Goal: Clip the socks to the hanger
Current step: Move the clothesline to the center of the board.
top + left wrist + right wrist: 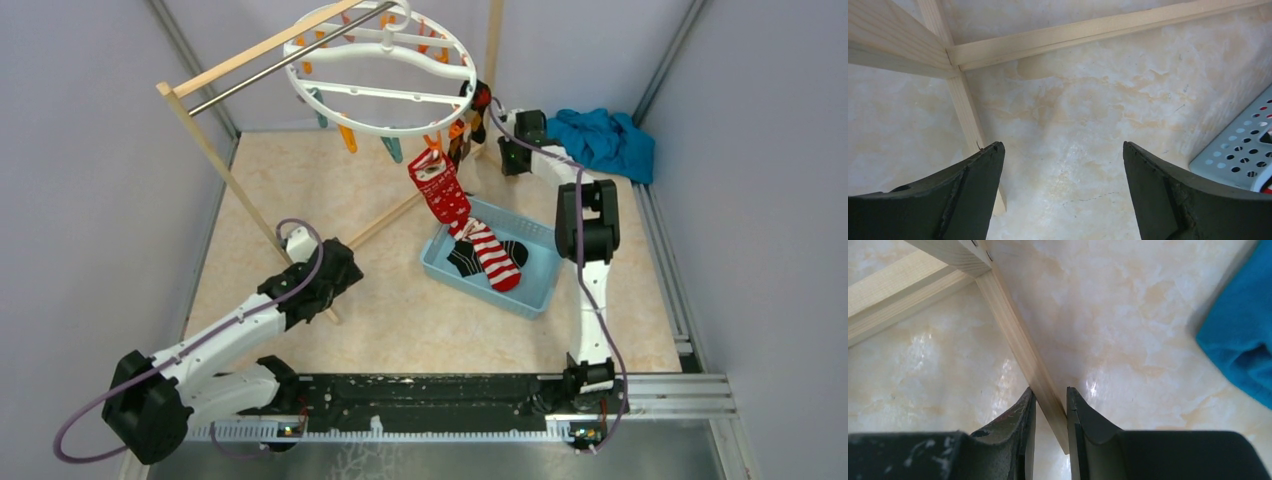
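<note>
Okay, nearest me, my left gripper point(1063, 150) is hovering over the marbled beige table point(1088, 110), fingers spread wide. Beyond it, a red-and-white striped sock point(492, 258) and a black sock point(462, 258) are lying in the light blue perforated plastic basket point(440, 268). A red patterned sock point(440, 190) is hanging clipped to the round white plastic hanger point(400, 130) on the wooden rack point(215, 150). Farthest back, my right gripper point(1050, 395) is sitting near the hanger's rim, fingers drawn close with a slim gap, pinching the rack's wooden base bar.
</note>
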`<act>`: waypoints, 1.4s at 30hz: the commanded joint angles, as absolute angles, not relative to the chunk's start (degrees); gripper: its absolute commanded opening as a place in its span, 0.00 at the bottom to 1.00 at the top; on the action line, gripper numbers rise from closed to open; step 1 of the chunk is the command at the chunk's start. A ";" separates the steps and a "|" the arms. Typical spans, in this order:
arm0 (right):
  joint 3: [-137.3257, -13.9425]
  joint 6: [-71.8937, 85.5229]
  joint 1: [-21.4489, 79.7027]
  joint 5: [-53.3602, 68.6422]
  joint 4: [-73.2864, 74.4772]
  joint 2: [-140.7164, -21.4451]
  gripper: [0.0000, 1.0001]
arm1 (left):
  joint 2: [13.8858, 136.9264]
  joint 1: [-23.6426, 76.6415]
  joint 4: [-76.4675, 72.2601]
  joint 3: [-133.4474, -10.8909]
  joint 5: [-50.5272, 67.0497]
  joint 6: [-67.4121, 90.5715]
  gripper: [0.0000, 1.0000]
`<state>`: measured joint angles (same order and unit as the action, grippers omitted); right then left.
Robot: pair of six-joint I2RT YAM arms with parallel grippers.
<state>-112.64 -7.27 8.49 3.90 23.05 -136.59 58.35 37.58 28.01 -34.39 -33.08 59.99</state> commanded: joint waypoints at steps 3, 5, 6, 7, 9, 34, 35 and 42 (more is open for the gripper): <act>-98.52 2.69 4.66 0.67 18.22 -129.44 0.00 | 60.72 36.79 33.47 -36.98 -41.73 58.44 0.93; -94.30 3.51 4.13 0.18 16.62 -127.17 0.00 | 62.55 36.15 33.67 -38.33 -41.82 57.13 0.93; -92.56 3.70 3.94 -1.21 15.81 -126.28 0.00 | 63.45 35.84 32.88 -38.70 -41.26 56.31 0.93; -91.07 3.96 3.76 -1.52 15.30 -125.48 0.00 | 64.45 35.21 32.10 -38.87 -40.37 55.37 0.93; -88.39 4.11 3.47 -1.46 14.09 -124.04 0.00 | 66.54 33.99 30.19 -38.88 -38.42 54.08 0.93; -70.33 9.02 4.31 1.00 10.08 -112.95 0.00 | 96.30 13.80 12.64 -55.24 -24.73 43.66 0.93; -69.99 9.05 4.59 0.91 10.76 -112.43 0.00 | 97.13 13.39 12.73 -56.53 -24.57 43.52 0.94; -66.10 9.50 8.49 -3.64 12.15 -108.68 0.00 | 102.68 10.89 12.02 -60.99 -22.18 43.37 0.95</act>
